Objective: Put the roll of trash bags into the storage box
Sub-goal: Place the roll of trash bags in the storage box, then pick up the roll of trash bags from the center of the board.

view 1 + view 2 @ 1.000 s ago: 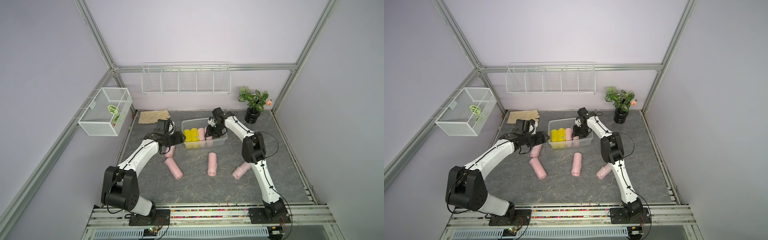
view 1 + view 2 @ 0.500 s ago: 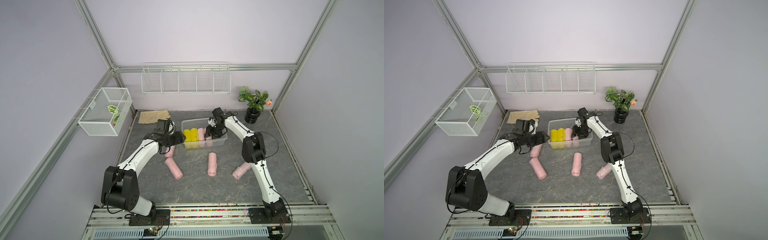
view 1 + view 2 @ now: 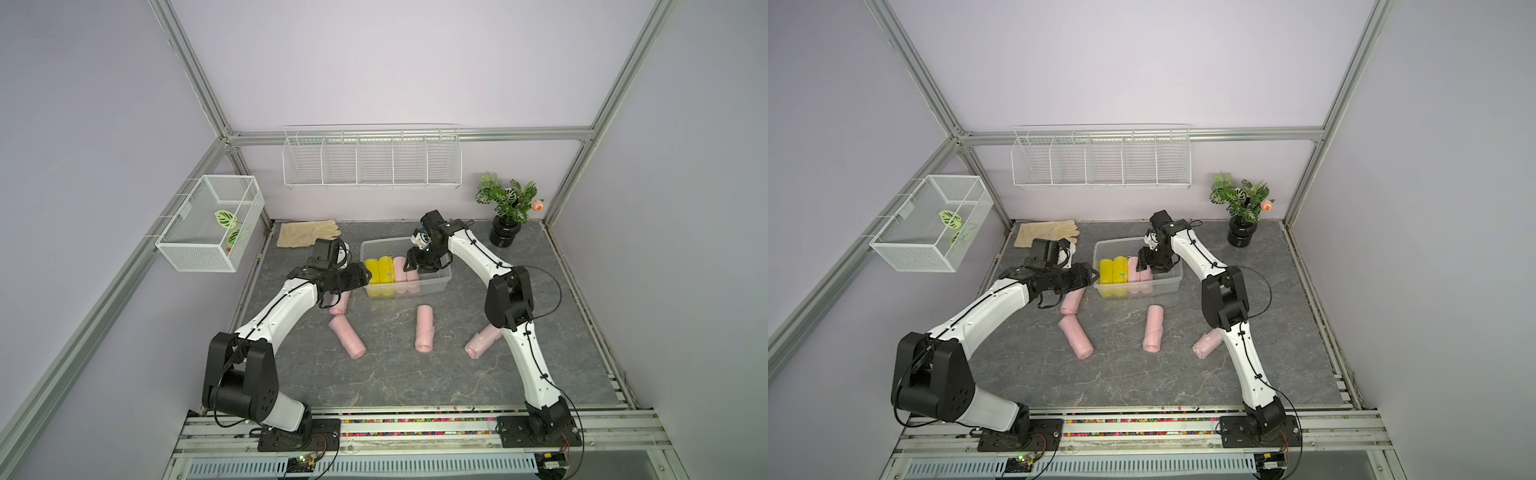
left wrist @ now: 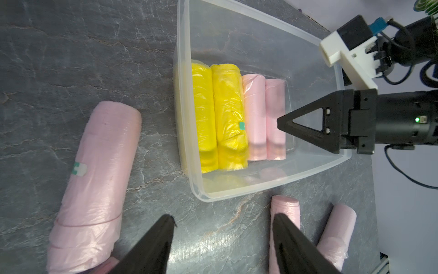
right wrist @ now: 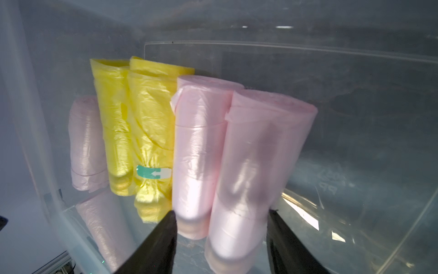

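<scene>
The storage box is a clear tub at the back middle of the table. It holds two yellow rolls and two pink ones lying side by side. My right gripper reaches down inside the box. It is open, its fingers straddling the end of the outermost pink roll of trash bags with a gap at one side. My left gripper hovers open over bare table by the box's left end, holding nothing.
Several loose pink rolls lie on the table: beside the left gripper, front left, front middle and by the right arm. A glove, a potted plant, a wire basket and a wall rack ring the back.
My right gripper's jaws have spread apart around the pink roll inside the box, and the roll now rests beside the others. The left arm has not moved.
</scene>
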`<action>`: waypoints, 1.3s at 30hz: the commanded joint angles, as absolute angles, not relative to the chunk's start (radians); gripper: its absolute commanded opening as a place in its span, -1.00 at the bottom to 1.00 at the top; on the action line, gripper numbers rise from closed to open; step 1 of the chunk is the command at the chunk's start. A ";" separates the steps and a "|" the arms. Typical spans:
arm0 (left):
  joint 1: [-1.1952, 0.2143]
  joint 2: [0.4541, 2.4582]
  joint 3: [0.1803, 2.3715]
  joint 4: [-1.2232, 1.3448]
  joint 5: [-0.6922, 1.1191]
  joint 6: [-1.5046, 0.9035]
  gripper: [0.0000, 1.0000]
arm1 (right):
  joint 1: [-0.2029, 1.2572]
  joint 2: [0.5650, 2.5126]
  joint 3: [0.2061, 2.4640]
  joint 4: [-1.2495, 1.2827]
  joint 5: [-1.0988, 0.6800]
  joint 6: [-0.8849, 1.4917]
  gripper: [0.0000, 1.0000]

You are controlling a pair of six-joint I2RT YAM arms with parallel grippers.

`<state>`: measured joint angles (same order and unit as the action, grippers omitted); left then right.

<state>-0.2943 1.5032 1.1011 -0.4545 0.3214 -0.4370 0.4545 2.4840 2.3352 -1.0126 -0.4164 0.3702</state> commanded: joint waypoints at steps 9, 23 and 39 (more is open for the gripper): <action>-0.289 1.493 1.097 -0.461 0.313 -0.434 0.41 | 0.447 2.229 2.214 -0.987 -0.297 0.365 0.33; -0.286 1.513 1.103 -0.446 0.310 -0.409 0.41 | 0.455 1.521 1.346 -0.799 0.160 0.721 0.46; -0.287 1.537 1.099 -0.437 0.340 -0.403 0.41 | 0.485 1.329 0.970 -0.863 0.265 1.097 0.74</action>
